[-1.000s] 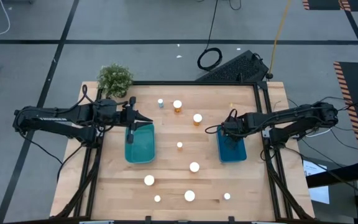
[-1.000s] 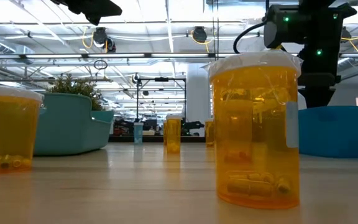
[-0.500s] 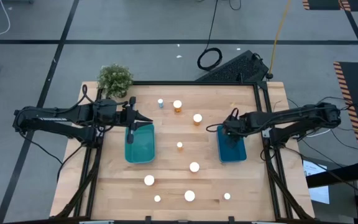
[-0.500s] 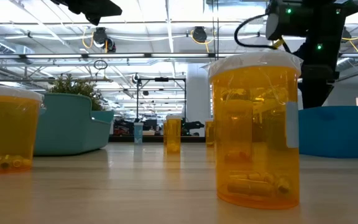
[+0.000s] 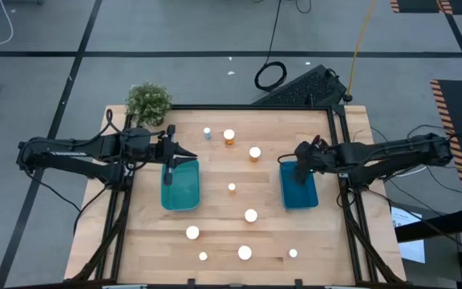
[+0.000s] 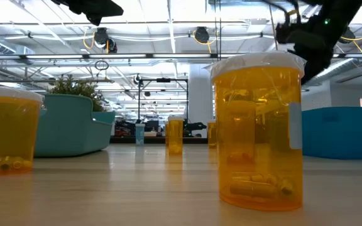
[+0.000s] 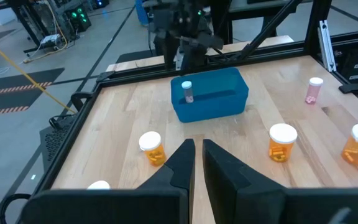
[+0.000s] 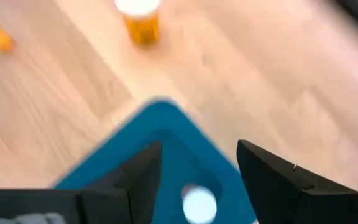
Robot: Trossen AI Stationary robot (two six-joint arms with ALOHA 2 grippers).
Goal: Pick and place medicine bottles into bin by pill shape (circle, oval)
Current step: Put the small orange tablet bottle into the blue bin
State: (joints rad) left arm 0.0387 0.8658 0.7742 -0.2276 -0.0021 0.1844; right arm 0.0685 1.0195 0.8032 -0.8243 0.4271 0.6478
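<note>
Several white-capped medicine bottles stand upright on the wooden table, among them an amber one [image 5: 251, 215] in the middle and a small pale blue one [image 5: 207, 132] at the far side. My right gripper [image 5: 299, 167] hangs open above the blue bin [image 5: 299, 205]. In that bin stands one small bottle [image 8: 199, 204], its white cap up, directly below the open fingers [image 8: 145, 177]. My left gripper [image 5: 170, 163] hovers shut and empty over the far edge of the teal bin [image 5: 181, 208].
A potted plant [image 5: 148, 102] stands at the table's far left corner. Loose bottles [image 5: 245, 253] line the near edge between the bins. In the low view a large amber bottle [image 6: 256, 132] with oval pills stands close to the camera. A black frame rims the table.
My right gripper has risen above the blue bin, shifted a little toward the table's far edge and tipped. The left arm has kept still.
</note>
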